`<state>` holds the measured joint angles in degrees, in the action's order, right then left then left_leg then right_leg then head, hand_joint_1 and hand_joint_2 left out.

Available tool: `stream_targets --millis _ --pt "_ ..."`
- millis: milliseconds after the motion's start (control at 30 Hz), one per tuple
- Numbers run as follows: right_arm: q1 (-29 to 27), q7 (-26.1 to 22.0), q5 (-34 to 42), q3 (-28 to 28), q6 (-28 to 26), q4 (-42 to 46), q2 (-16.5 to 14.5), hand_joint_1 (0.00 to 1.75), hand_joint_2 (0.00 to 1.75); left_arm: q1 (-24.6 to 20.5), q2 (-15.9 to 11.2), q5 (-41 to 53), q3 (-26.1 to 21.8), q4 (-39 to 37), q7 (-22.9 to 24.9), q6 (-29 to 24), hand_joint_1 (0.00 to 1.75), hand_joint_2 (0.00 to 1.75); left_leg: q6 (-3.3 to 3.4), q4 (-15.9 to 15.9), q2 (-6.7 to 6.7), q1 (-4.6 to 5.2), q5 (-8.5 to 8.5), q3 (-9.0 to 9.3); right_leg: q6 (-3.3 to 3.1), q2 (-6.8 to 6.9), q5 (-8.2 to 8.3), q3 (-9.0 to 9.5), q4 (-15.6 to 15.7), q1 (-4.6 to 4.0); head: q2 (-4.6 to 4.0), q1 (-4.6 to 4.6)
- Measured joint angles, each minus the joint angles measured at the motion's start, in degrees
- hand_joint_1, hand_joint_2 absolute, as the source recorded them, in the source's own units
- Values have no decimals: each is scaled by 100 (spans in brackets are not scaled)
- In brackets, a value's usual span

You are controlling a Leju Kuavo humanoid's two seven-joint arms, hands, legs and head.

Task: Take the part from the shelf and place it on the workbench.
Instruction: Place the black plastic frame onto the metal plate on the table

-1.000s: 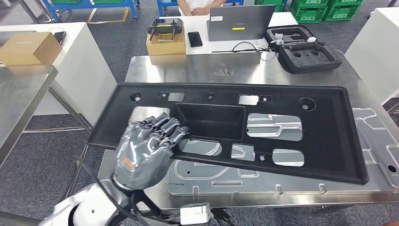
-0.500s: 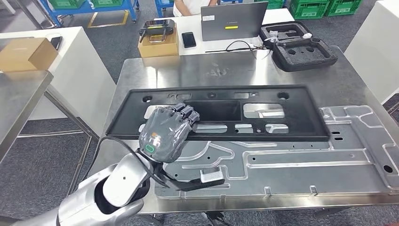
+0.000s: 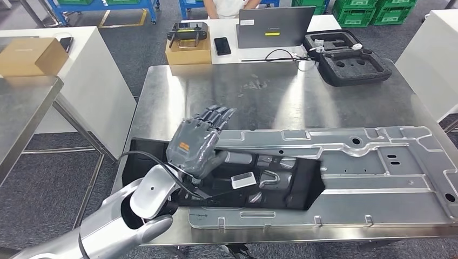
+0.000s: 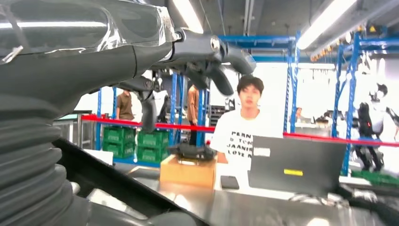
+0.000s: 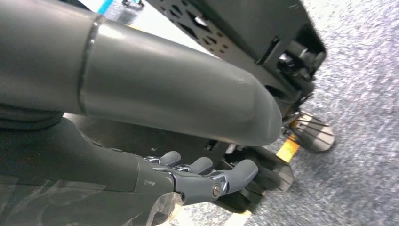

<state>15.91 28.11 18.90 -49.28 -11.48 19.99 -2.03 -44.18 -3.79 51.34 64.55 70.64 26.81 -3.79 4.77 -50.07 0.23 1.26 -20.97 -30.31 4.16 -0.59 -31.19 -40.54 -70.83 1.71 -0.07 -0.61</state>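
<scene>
Left hand point(image 3: 199, 144) above the black part point(image 3: 302, 186), fingers spread, gripping nothing; right hand point(image 5: 188, 176) hanging, loosely open, empty. Part tilted and still moving, partly over a metal panel point(image 3: 389, 162). Placing step not yet done.

Black flat part point(image 3: 302, 186) with cut-outs, tilted over the steel workbench point(image 3: 259, 91) at its near left, partly covering a grey stamped metal panel point(image 3: 372, 162).
</scene>
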Motion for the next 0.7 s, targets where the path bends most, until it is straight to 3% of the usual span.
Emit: stream_targets --millis 33,100,167,267,333,367,433,500,533,567,633,700 --pt "-5 0 -1 -9 3 -13 1 0 0 12 7 -48 16 -45 -33 13 0 0 -7 -15 -10 -9 -11 2 11 4 116 36 102 2 0 0" --pt "-16 0 0 -36 13 -29 -2 0 0 43 10 -176 37 -117 -75 25 0 0 -61 -97 -29 -31 -70 -5 54 22 516 401 896 28 0 4" --pt "-26 0 11 -65 20 -40 -16 0 0 77 7 -293 38 -178 -92 1 0 0 -127 -235 -37 -18 -165 -56 43 14 744 693 1516 56 0 10" --pt "-43 0 31 -86 19 -65 -42 0 0 105 1 -367 34 -252 -100 -55 0 0 -149 -320 -36 -13 -221 -100 -64 -7 758 715 1583 56 0 4" --pt "-49 0 43 -93 12 -80 -52 0 0 129 -11 -413 31 -289 -96 -90 0 0 -199 -497 -35 -35 -336 -162 -106 -2 762 719 1584 58 0 1" --pt "-51 0 56 -95 5 -89 -51 0 0 141 -26 -456 23 -298 -83 -122 0 0 -244 -742 -33 -57 -479 -263 -123 2 765 720 1588 64 0 -2" --pt "-60 0 86 -95 -20 -106 -43 0 0 176 -85 -574 -16 -303 -35 -220 0 0 -331 -1534 -29 -97 -872 -629 -133 8 768 718 1590 57 0 -5" --pt "-83 0 130 -93 -44 -123 -33 0 0 242 -196 -715 -68 -293 43 -341 0 0 -346 -2143 -29 -113 -1072 -932 -135 6 766 719 1590 42 0 -6" --pt "-95 0 149 -93 -54 -128 -28 0 0 276 -268 -773 -97 -276 86 -396 0 0 -314 -2122 -30 -104 -1006 -934 -135 1 766 724 1592 26 0 -7" --pt "-104 0 167 -93 -61 -133 -25 0 0 301 -338 -813 -132 -250 122 -437 0 0 -253 -1854 -32 -82 -841 -817 -136 -6 767 733 1596 3 0 -8" --pt "-119 0 191 -93 -77 -137 -38 0 0 319 -464 -856 -229 -174 175 -511 0 0 -16 -921 -39 25 -431 -373 -145 -6 775 767 1628 -24 0 -6" --pt "-134 -1 209 -92 -87 -144 -54 0 0 324 -562 -873 -330 -89 235 -619 0 0 191 -317 -46 143 -210 -75 -143 3 793 800 1678 -13 -1 10"
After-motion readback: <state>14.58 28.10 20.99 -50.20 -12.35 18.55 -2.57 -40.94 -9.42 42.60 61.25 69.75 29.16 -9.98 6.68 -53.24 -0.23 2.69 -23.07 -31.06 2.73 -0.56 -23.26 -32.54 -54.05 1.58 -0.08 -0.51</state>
